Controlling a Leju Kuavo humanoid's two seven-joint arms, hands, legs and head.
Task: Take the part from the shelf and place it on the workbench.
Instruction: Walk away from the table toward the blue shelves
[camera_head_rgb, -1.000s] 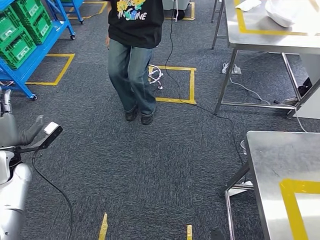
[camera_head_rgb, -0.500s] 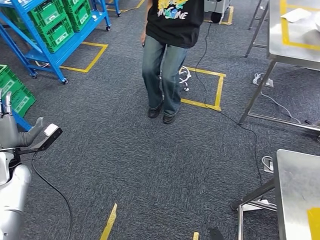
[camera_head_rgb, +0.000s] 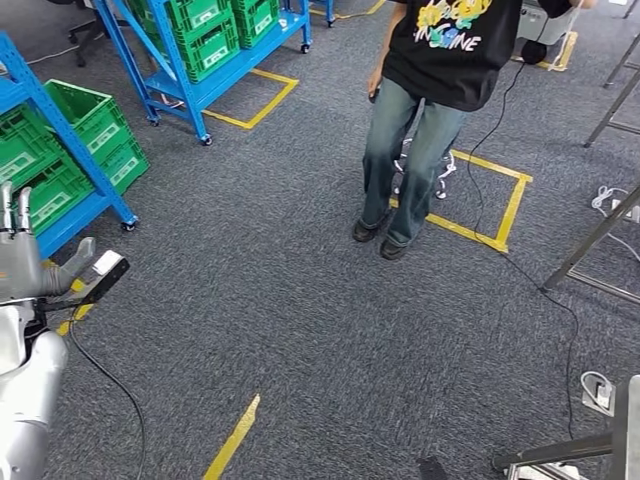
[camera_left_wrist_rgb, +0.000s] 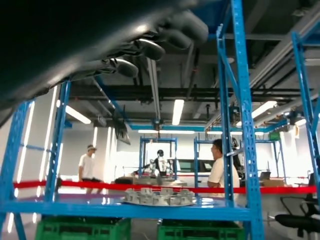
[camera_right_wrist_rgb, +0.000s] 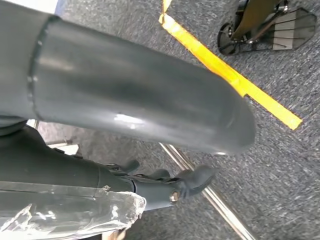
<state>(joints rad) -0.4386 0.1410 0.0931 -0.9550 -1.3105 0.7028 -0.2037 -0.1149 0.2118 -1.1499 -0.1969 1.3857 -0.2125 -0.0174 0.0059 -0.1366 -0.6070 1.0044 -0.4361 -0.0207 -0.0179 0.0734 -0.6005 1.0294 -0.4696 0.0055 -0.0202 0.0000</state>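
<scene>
The part (camera_left_wrist_rgb: 160, 197) is lying untaken on the blue shelf (camera_left_wrist_rgb: 124, 209), and the left hand (camera_head_rgb: 41, 268) is waiting empty with fingers spread.

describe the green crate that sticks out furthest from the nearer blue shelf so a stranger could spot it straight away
Start at the nearer blue shelf at the left edge of the head view, just beyond the robot hand. On its lowest level sit several green crates; the green crate you want is the one at the far end. Unlike its neighbours tucked under the frame, it pokes out with its open top showing.
</scene>
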